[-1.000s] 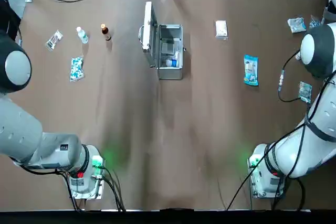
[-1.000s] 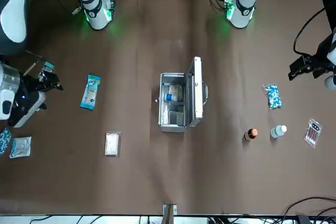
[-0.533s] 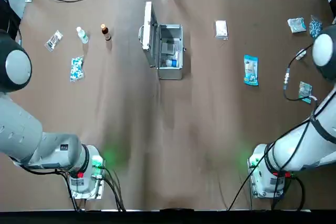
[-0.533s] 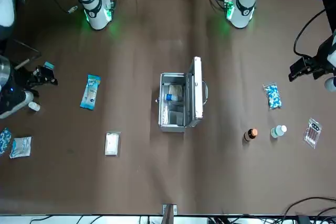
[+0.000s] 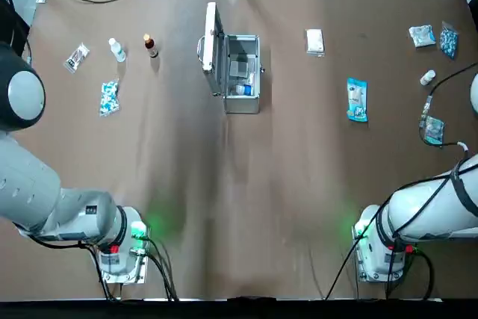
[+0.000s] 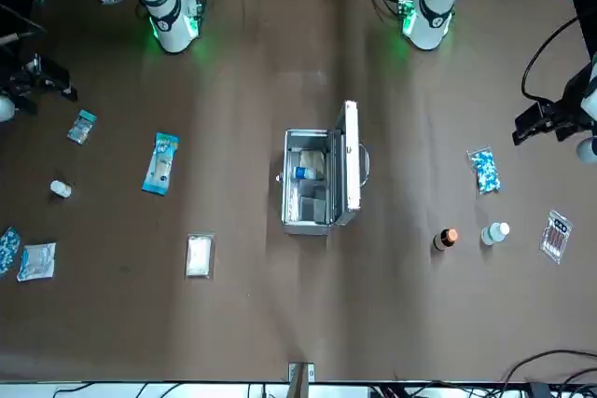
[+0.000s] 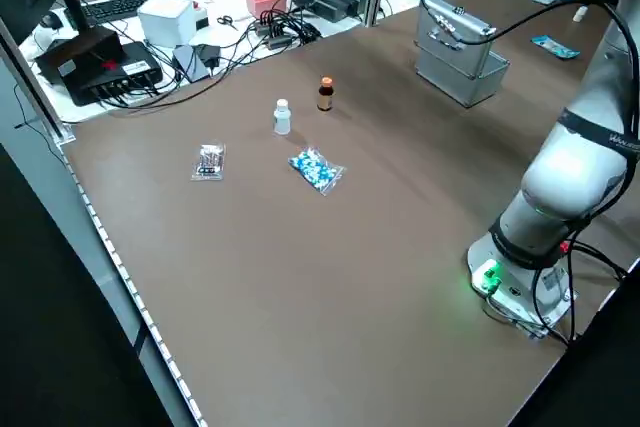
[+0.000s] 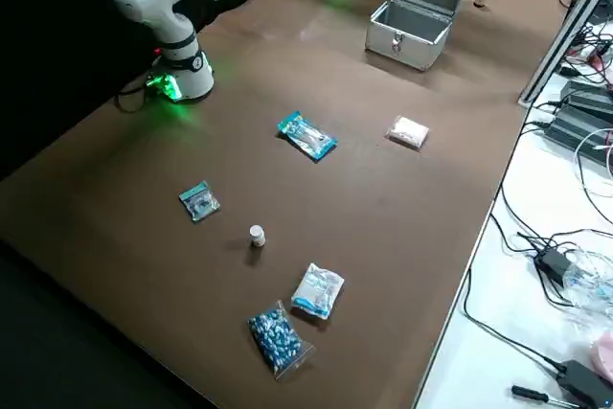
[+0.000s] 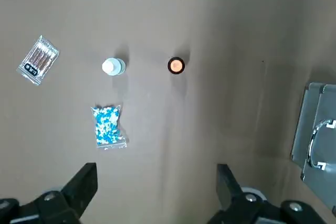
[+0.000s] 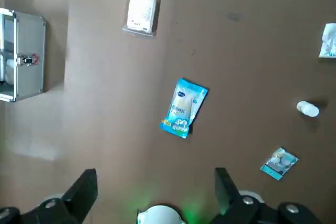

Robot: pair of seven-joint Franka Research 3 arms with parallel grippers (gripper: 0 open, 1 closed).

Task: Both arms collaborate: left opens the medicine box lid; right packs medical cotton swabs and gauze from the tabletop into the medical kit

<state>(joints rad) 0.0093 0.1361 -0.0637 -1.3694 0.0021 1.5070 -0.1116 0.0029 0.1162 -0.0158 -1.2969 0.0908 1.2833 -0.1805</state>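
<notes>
The medicine box [image 5: 242,74] stands open at the far middle of the table, with its lid [image 5: 211,38] upright on the left-arm side. The medical cotton swabs [image 5: 357,99], a blue-and-white packet, lie flat on the table right of the box. Farther back lies the white gauze [image 5: 314,41]. My right gripper [image 10: 155,184] hangs open and empty, high above the table's right side, well clear of the swabs [image 10: 184,107] and gauze [image 10: 141,13]. Over the left side my left gripper [image 9: 156,182] is also open and empty, away from the lid [image 9: 316,139].
Left of the box are a brown bottle [image 5: 150,45], a white bottle [image 5: 116,49], a speckled packet [image 5: 109,98] and a clear packet [image 5: 76,57]. At the far right lie small packets [image 5: 422,34] and a tiny white bottle [image 5: 427,78]. Something blue-capped sits inside the box [image 6: 300,172].
The right arm has swung outward and up, off the table's right edge, uncovering the small packets and bottle there. The left arm, the box and the packets have not moved.
</notes>
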